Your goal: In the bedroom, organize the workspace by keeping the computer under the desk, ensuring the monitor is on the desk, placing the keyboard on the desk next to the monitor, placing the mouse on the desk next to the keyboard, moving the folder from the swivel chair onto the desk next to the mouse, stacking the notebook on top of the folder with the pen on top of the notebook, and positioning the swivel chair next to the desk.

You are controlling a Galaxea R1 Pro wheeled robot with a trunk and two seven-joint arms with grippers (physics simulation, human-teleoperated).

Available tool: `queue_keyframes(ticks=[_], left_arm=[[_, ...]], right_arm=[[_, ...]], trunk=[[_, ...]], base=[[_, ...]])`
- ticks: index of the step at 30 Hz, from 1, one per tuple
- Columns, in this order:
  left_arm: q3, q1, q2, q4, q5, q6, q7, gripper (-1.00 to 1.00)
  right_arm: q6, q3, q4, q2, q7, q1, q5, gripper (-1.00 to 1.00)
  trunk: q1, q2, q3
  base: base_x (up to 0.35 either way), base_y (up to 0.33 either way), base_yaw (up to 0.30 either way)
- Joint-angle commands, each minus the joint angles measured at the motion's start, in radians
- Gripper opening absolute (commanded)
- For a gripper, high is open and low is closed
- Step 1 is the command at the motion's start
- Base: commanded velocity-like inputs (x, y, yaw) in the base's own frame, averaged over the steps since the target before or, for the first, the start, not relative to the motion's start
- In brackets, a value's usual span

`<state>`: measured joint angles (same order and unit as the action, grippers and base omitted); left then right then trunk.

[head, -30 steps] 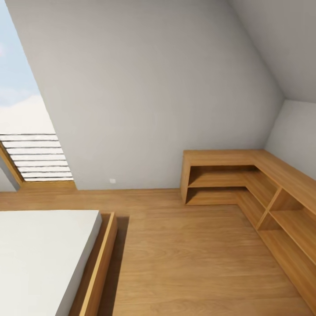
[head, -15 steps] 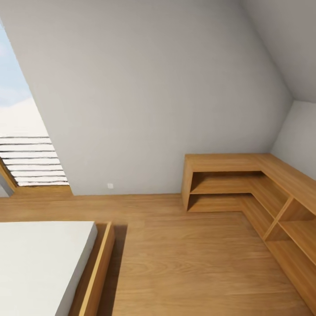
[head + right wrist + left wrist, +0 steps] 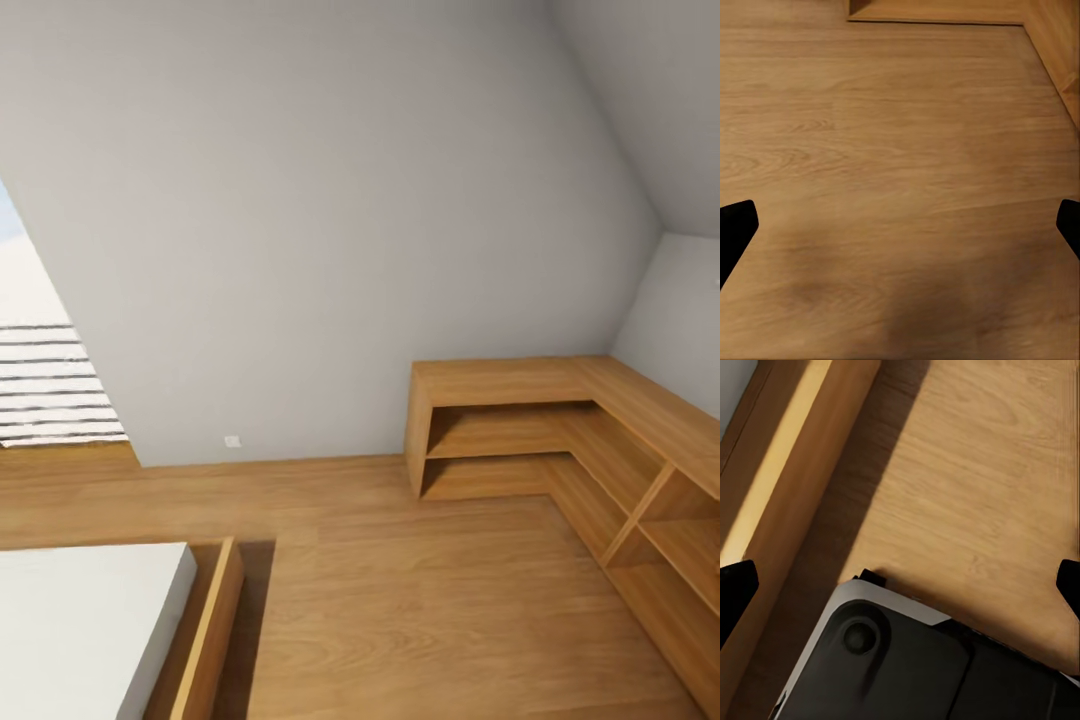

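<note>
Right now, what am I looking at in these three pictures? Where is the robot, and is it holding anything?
You are seeing through a robot's three cameras. The big picture comes from its head: a bedroom with a wooden floor, a bed with a white mattress, an L-shaped wooden shelf in the corner, and a window with slats.

The other two cameras sit on its wrists and look down along its fingers. The black tips at the picture edges are those fingers. The left gripper hangs over the floor beside the bed frame, above the robot's own dark base. The right gripper hangs over bare floor. Both are spread wide and hold nothing.
</note>
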<state>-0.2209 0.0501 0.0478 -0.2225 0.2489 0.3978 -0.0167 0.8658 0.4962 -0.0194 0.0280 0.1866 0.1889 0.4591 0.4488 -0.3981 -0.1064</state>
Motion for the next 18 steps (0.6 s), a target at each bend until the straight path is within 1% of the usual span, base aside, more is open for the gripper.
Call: queue_keyframes(ticks=[1,11,15,18], left_arm=[[-0.001,0.001,0.0,0.0,0.004,0.003,-0.002,1.0],[-0.001,0.001,0.0,0.0,0.004,0.003,-0.002,1.0],[-0.001,0.001,0.0,0.0,0.005,0.003,-0.002,1.0],[-0.001,0.001,0.0,0.0,0.004,0.003,-0.002,1.0]], right_arm=[[0.003,0.009,-0.002,0.0,0.005,0.001,0.003,1.0],[0.003,0.008,-0.002,0.0,0.005,0.001,0.003,1.0],[0.002,0.008,-0.002,0.0,0.005,0.001,0.003,1.0],[0.002,0.008,-0.002,0.0,0.005,0.001,0.003,1.0]], trunk=[[0.001,-0.002,-0.001],[0.001,-0.002,0.006],[0.001,-0.002,0.009],[0.001,-0.002,0.011]], base=[[0.333,0.0,-0.218],[0.296,0.0,-0.227],[0.201,0.0,-0.234],[0.091,0.0,-0.239]])
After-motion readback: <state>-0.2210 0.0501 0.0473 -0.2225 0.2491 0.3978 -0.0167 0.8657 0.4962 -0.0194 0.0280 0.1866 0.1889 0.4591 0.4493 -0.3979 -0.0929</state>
